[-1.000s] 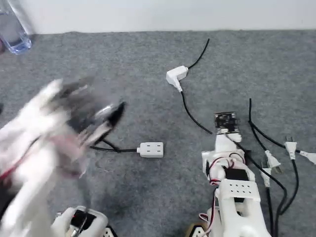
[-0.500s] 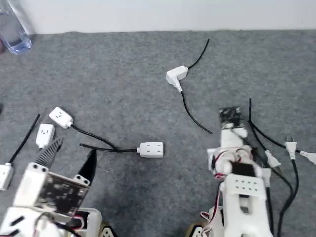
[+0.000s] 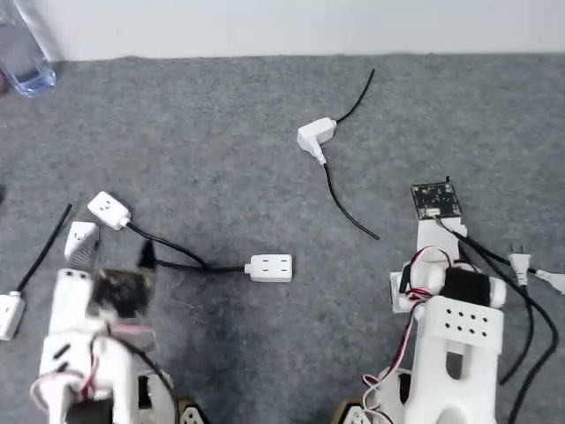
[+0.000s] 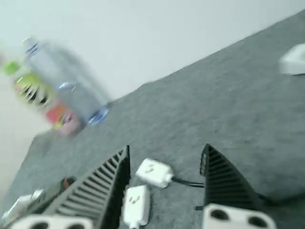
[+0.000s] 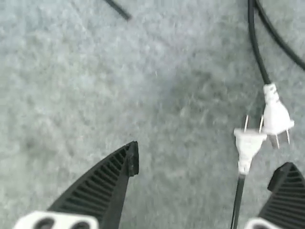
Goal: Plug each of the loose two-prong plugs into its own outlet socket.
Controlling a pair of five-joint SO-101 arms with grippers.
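Grey, carpet-textured tabletop (image 3: pixel 221 159) carries all of the items. The left hand (image 4: pixel 167 150) is open: its two black ribbed fingers (image 4: pixel 102 188) are spread wide and hold nothing. Two small white rectangular sockets on black cords lie on the tabletop ahead of this hand, visible in the gap between the fingers. The farther socket block (image 4: pixel 153 172) and the nearer socket block (image 4: pixel 135 205) lie just beside each other, and the hand touches neither.

A white three-way outlet strip (image 3: pixel 270 268) lies near the middle of the tabletop at the end of a black cord. A white angled socket head (image 3: pixel 316 135) lies well apart from it, toward the far wall, also on a black cord. One more white edge socket (image 3: pixel 9 314) lies at the tabletop's left edge.

The right hand (image 5: pixel 209 157) is open and empty, above bare grey surface. Two white two-prong plugs lie loose on the tabletop close to one of its fingers: the first plug (image 5: pixel 248 145) and the second plug (image 5: pixel 275 117), side by side with prongs pointing in opposite directions. Both plugs are unplugged, and the hand touches neither.

A clear plastic bottle (image 3: pixel 22 62) stands at the far left corner.
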